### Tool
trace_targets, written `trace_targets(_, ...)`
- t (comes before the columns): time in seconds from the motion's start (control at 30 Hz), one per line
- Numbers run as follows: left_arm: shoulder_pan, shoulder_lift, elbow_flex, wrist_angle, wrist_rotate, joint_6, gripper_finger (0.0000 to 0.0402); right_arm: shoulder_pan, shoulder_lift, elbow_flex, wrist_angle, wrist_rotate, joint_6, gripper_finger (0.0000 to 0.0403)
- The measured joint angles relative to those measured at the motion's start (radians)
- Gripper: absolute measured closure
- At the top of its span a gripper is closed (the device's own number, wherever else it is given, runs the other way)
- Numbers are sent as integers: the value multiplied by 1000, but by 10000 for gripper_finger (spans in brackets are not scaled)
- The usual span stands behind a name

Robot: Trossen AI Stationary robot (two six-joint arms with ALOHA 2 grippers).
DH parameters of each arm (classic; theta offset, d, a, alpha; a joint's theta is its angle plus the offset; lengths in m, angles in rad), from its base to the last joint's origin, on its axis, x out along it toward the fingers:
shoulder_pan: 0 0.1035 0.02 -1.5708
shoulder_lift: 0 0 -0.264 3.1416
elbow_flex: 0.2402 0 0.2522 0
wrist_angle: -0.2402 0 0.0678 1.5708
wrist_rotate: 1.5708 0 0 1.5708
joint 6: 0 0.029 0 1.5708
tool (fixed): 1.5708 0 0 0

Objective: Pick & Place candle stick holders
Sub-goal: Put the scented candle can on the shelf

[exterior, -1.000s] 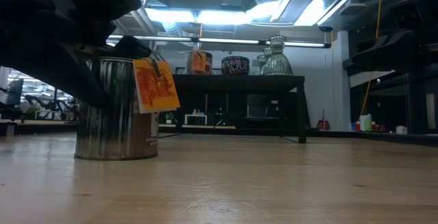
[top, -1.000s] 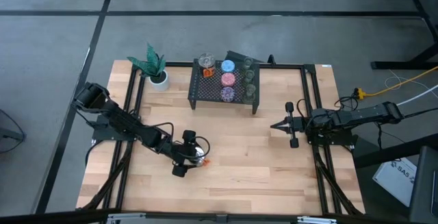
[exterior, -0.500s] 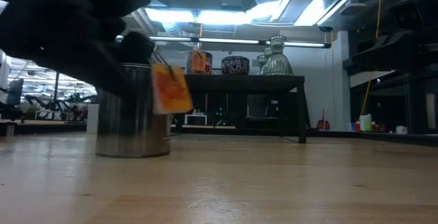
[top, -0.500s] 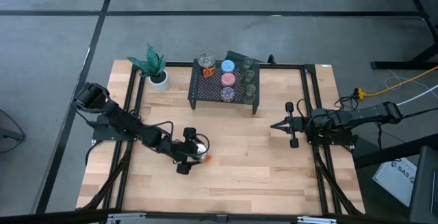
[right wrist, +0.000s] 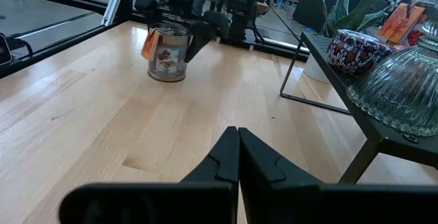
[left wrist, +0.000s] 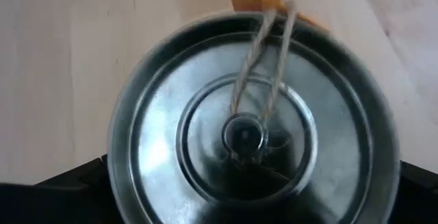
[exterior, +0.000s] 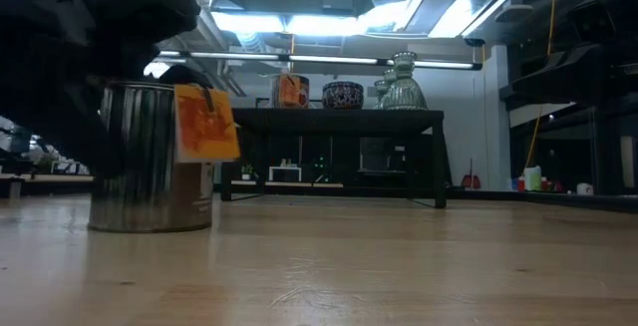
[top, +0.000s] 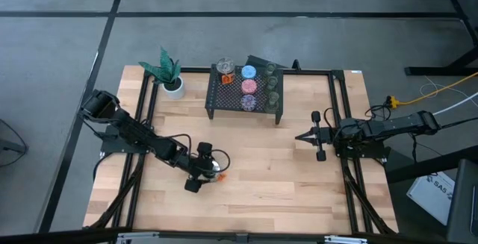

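Note:
A silvery candle stick holder (top: 212,166) with an orange tag (exterior: 204,122) on a string stands upright on the wood near the table's middle left. My left gripper (top: 200,167) is open around it. Looking down into it, the left wrist view shows the holder (left wrist: 253,135) filling the space between the fingers. On the black mesh rack (top: 216,98) at the far side stand another silvery holder (top: 224,69), a blue one (top: 249,72), a pink one (top: 249,86), a purple one (top: 249,102) and three olive-green ones (top: 272,82). My right gripper (top: 299,136) is shut and empty at the right. My left gripper has the silvery holder's round side wall (left wrist: 115,162) between its two fingers, one finger (top: 203,149) on the far side and one (top: 192,186) on the near side. The fingers come down at a slant from the table's left. The holder stays upright, its base at the table's surface (exterior: 150,228).
A white pot with a green plant (top: 172,83) stands left of the rack. Black frame rails (top: 146,124) run along the table's left and right sides. Bare wood (top: 261,177) lies between the two grippers and in front of the rack.
My left gripper, open around the silvery holder, has gone a little toward the table's right and far edge, then back toward the left and near edge. The holder has moved with it, staying upright; its orange tag has swung.

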Motion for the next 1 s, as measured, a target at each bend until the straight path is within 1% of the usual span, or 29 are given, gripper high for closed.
trace_targets(0.13, 0, 0, 70, -38, -5, 28, 13, 0, 0, 0, 0, 0, 0, 400)
trace_targets(0.37, 0, 0, 229, -195, -10, 107, 13, 0, 0, 0, 0, 0, 0, 400)
trace_targets(0.6, -27, 0, 372, -453, 6, 148, 13, 0, 0, 0, 0, 0, 0, 400)
trace_targets(0.67, -36, 0, 408, -523, 27, 167, 13, 0, 0, 0, 0, 0, 0, 400)
trace_targets(0.83, -67, 0, 460, -634, 54, 186, 14, 0, 0, 0, 0, 0, 0, 400)
trace_targets(0.9, -80, 0, 480, -660, 54, 183, 20, 0, 0, 0, 0, 0, 0, 400)
trace_targets(1.0, -92, 0, 518, -679, 49, 157, 41, 0, 0, 0, 0, 0, 0, 400)
